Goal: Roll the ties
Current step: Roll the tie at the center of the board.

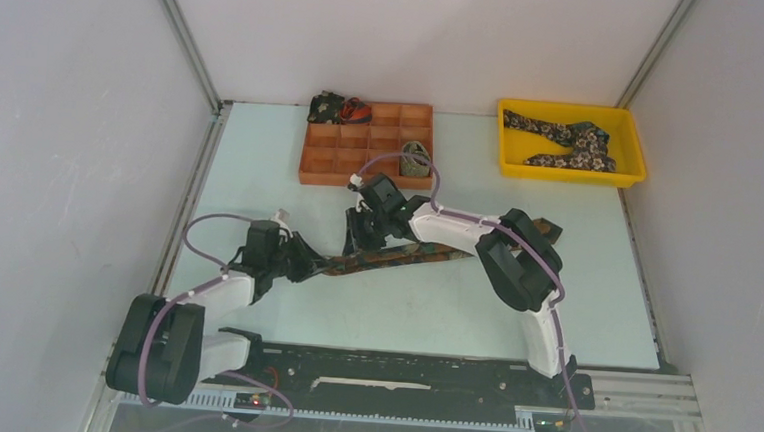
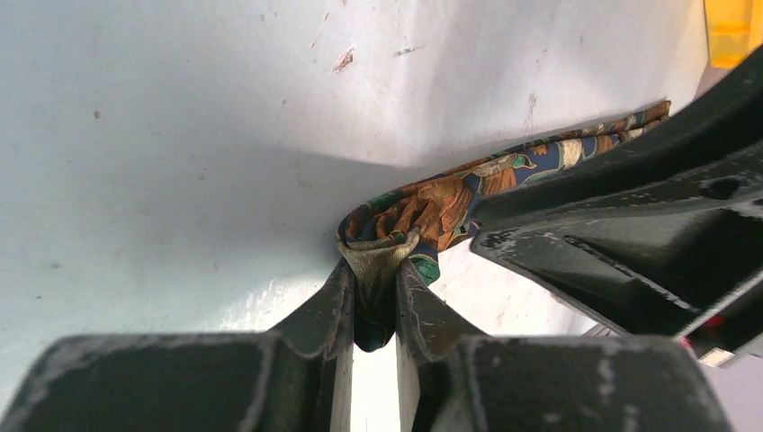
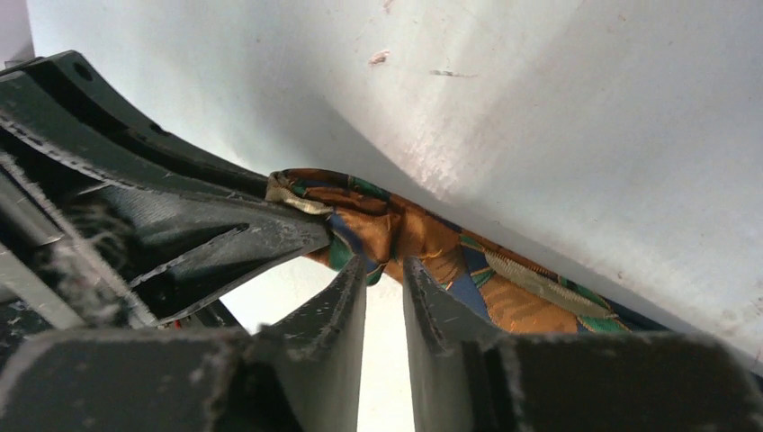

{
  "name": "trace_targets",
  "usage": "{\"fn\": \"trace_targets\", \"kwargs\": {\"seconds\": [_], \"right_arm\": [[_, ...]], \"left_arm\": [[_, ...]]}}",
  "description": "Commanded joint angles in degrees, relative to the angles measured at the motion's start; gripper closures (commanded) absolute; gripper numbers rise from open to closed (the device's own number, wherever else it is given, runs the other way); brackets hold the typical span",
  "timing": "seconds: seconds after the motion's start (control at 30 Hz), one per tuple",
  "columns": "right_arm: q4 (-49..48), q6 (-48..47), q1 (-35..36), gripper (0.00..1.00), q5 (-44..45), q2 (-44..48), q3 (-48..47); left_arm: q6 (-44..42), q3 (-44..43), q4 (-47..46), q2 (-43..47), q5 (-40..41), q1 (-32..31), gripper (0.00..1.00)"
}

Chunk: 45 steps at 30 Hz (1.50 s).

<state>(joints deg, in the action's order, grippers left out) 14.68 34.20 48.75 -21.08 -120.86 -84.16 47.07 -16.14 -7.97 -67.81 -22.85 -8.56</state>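
Left gripper [image 2: 373, 270] pinches one end of the rust-and-blue patterned fabric necktie [image 2: 441, 202], the nearly closed right gripper [image 3: 385, 265] has an unclear hold, so rolling looks barely begun, and dark floral ties [image 1: 568, 137] wait in the yellow plastic bin [image 1: 571, 173].

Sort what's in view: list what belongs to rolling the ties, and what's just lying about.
Job: tie on the table, held by left gripper, with right gripper closing at it; ties in the yellow bin; rolled ties in the orange tray.
Lying about: bin and tray themselves, only holders; purple cables on the arms.
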Motion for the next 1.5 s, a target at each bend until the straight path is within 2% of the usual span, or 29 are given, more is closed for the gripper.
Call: {"fn": "trace_targets", "kwargs": {"seconds": [0.0,0.13,0.37,1.47], "right_arm": [[0.24,-0.68,1.12,0.79,0.96,3.52,-2.76],[-1.25,0.57,2.33,0.87,0.31,2.0,-2.72],[-1.29,1.13,3.55,0.93,0.18,-2.11,-5.29],[-7.34,4.69,4.57,0.97,-4.3,-7.2,-7.01]], "left_arm": [[-2.97,-3.23,4.68,2.4,2.8,-0.36,0.98],[-3.87,-4.81,7.34,3.14,4.11,-0.86,1.0],[-5.15,-7.32,12.54,4.88,6.05,-1.58,1.0],[-8.74,-14.82,22.53,5.01,11.12,-6.4,1.0]]}}
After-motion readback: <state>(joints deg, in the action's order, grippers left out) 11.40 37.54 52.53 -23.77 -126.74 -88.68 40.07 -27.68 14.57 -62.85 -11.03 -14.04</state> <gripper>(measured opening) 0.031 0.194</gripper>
